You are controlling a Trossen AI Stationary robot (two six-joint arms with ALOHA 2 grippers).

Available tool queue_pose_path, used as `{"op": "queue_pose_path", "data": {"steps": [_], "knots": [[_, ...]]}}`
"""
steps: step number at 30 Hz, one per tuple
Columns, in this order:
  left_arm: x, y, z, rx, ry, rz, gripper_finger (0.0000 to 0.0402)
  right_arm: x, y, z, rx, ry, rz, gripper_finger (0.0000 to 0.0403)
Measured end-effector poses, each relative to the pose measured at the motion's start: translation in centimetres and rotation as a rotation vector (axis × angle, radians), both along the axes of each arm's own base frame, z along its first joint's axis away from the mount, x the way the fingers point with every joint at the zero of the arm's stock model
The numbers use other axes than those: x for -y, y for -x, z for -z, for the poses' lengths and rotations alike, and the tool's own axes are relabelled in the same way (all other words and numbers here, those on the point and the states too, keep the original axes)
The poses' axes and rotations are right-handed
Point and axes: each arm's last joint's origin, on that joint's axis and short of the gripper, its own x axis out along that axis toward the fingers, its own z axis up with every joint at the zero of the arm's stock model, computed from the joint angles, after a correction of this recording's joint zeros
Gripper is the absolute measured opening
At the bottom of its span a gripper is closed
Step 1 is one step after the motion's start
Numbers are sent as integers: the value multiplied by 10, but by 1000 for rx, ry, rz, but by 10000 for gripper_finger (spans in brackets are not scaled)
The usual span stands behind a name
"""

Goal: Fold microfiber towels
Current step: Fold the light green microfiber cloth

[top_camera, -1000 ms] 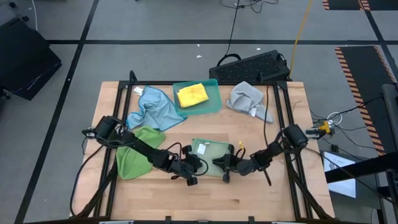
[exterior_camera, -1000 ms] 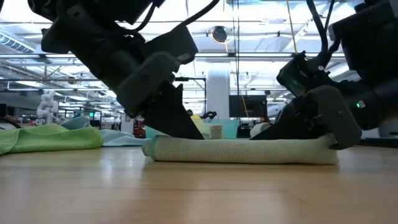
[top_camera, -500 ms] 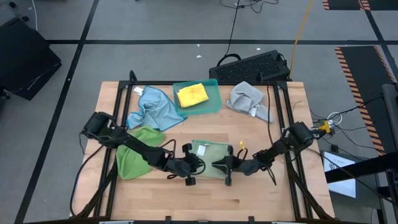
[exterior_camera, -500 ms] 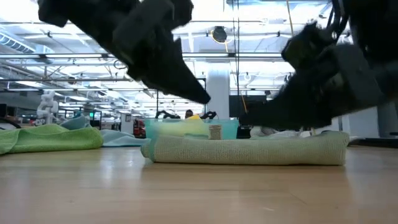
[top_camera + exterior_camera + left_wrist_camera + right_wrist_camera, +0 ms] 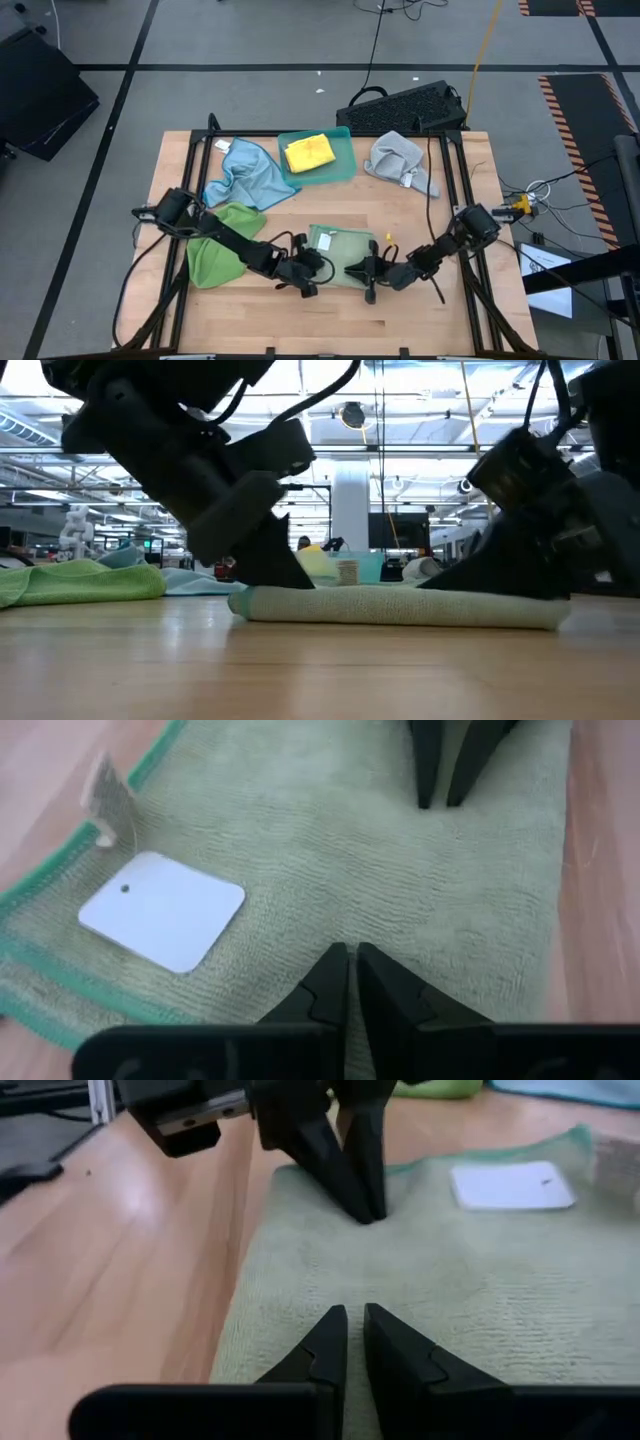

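Note:
A pale green microfiber towel (image 5: 340, 248) lies folded flat on the table's near middle, a white tag (image 5: 160, 910) on its top. My left gripper (image 5: 318, 268) stands shut at the towel's near left part. My right gripper (image 5: 360, 272) stands shut at its near right part. The two tips point at each other, a short way apart. A brighter green towel (image 5: 222, 245) and a light blue one (image 5: 245, 175) lie crumpled on the left. A yellow one (image 5: 310, 152) sits in the teal tray (image 5: 345, 165). A grey one (image 5: 400, 158) lies at the far right. My left gripper sets its shut fingertips (image 5: 350, 965) on the folded towel's top face (image 5: 330, 920), slanting down from the table's left. The towel lies flat on the table under them. My right gripper sets its shut fingertips (image 5: 355, 1330) on the towel's top face (image 5: 400, 1290) near its near right corner, coming almost level from the table's right. The towel stays flat on the wood.
A black keyboard-like thing (image 5: 405, 108) sits beyond the table's far edge. A black metal frame (image 5: 190, 180) runs along the table's sides. Bare wood (image 5: 340, 320) lies between the folded towel and the near edge.
Both grippers have lifted off the folded towel and come down on it again, staying shut. The right gripper now rests a little closer to the table's near edge. The towel has stayed in place, and its right end lies flatter.

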Motion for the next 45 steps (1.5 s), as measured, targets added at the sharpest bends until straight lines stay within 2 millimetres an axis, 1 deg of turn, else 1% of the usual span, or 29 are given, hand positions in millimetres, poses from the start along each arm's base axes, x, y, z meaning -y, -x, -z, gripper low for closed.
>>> {"op": "queue_pose_path", "data": {"steps": [4, 6, 8, 10, 12, 14, 17, 19, 21, 23, 26, 27, 28, 29, 31, 32, 33, 34, 35, 37, 39, 40, 41, 42, 43, 45], "knots": [[-1, 0, 2, -6, 16, -12, 31, -2, 2, 8, 5, -22, 18, 31], [-1, 1, -6, -6, 15, 3, 31, -4, 2, 6, 23, -18, 6, 31], [-1, 3, -15, 7, 16, 17, 31, -6, 4, -1, 49, -11, -35, 31], [-2, 3, -30, 46, 28, 19, 31, -8, 5, -14, 101, -12, -70, 31], [-1, 2, -46, 114, 48, 20, 31, -8, 7, -30, 156, -10, -83, 31], [0, 1, -58, 176, 52, 24, 31, -5, 12, -40, 174, 16, -83, 31], [5, -3, -71, 304, 73, 45, 32, -2, 27, -53, 187, 27, -106, 31], [12, -4, -78, 364, 71, 76, 39, 3, 37, -56, 172, 37, -113, 31], [19, -9, -81, 377, 68, 88, 52, 11, 53, -53, 124, 42, -94, 31], [27, -10, -85, 361, 52, 94, 70, 18, 63, -53, 107, 4, -77, 31], [38, -26, -94, 366, 36, 97, 101, 30, 85, -46, 62, -29, -77, 31], [42, -28, -94, 330, 3, 104, 111, 33, 90, -44, 50, -35, -82, 31], [46, -34, -92, 303, -23, 109, 122, 35, 96, -42, 43, -41, -88, 31], [50, -45, -93, 319, -19, 113, 132, 38, 102, -41, 38, -48, -94, 31], [55, -53, -89, 262, -49, 132, 151, 42, 109, -38, 25, -47, -95, 31], [58, -62, -87, 256, -55, 129, 159, 44, 112, -37, 18, -42, -100, 31], [61, -73, -88, 277, -42, 129, 167, 44, 114, -38, 23, -46, -108, 31], [61, -77, -86, 262, -49, 130, 174, 44, 115, -38, 25, -48, -110, 31], [62, -80, -82, 218, -71, 137, 180, 44, 114, -38, 23, -52, -116, 31], [66, -97, -74, 223, -54, 165, 192, 43, 116, -38, 13, -56, -133, 31], [68, -103, -65, 164, -74, 188, 204, 42, 116, -40, 31, -70, -138, 31], [70, -108, -59, 147, -83, 200, 209, 42, 117, -38, 13, -55, -141, 31], [74, -117, -56, 179, -64, 210, 214, 42, 118, -37, 1, -44, -148, 31], [75, -118, -54, 164, -74, 217, 219, 40, 118, -39, 15, -54, -154, 31], [75, -116, -50, 112, -103, 223, 224, 40, 117, -40, 25, -63, -158, 31], [78, -123, -46, 127, -108, 215, 231, 38, 119, -38, 7, -41, -176, 31]]}}
